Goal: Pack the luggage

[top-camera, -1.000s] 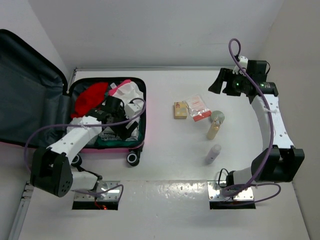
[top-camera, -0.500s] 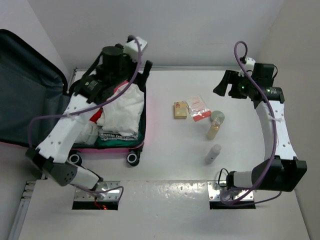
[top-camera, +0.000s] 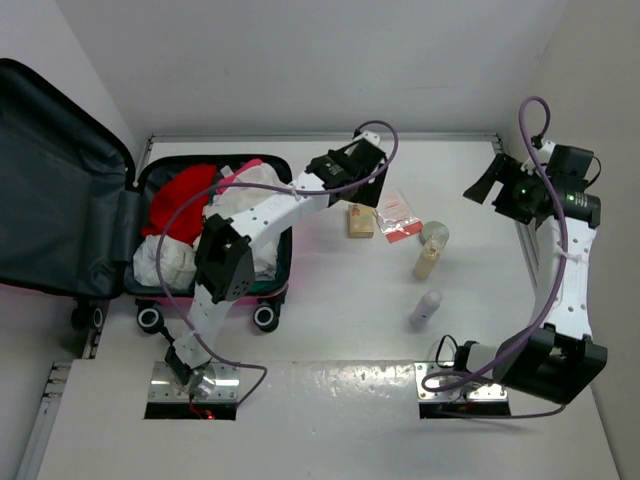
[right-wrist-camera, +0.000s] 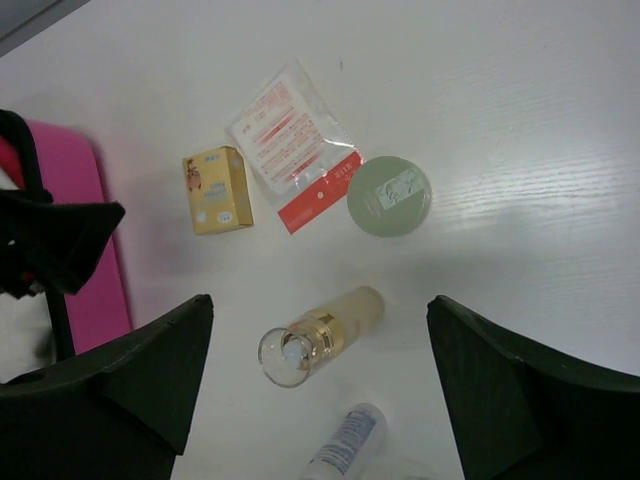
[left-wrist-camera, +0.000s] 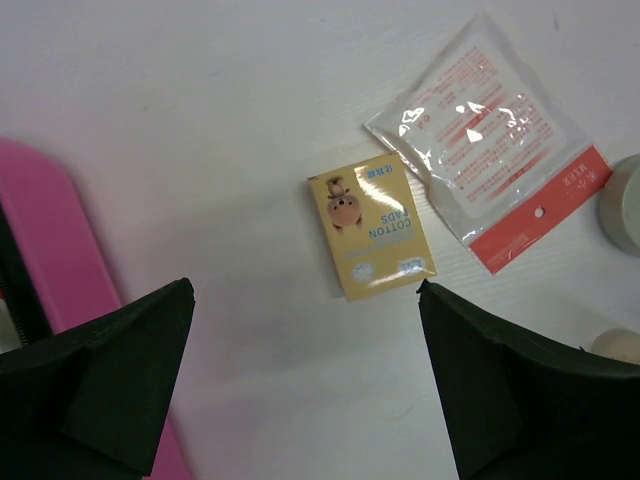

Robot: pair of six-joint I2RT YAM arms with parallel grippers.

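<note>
The left gripper (top-camera: pixel 352 172) rose out of the luggage (top-camera: pixel 215 298) and swung right, jaws apart, over the cotton pads box (left-wrist-camera: pixel 372 227). The right gripper (top-camera: pixel 492 185) withdrew further right.

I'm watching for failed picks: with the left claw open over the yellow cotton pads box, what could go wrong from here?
The cotton pads box lies flat on the table, so the left claw may slide off its low edges or push it away. The clear sachet lies close beside it; a finger could catch it too. Clothes look heaped high in the luggage, so a small box dropped there might slip off.
</note>
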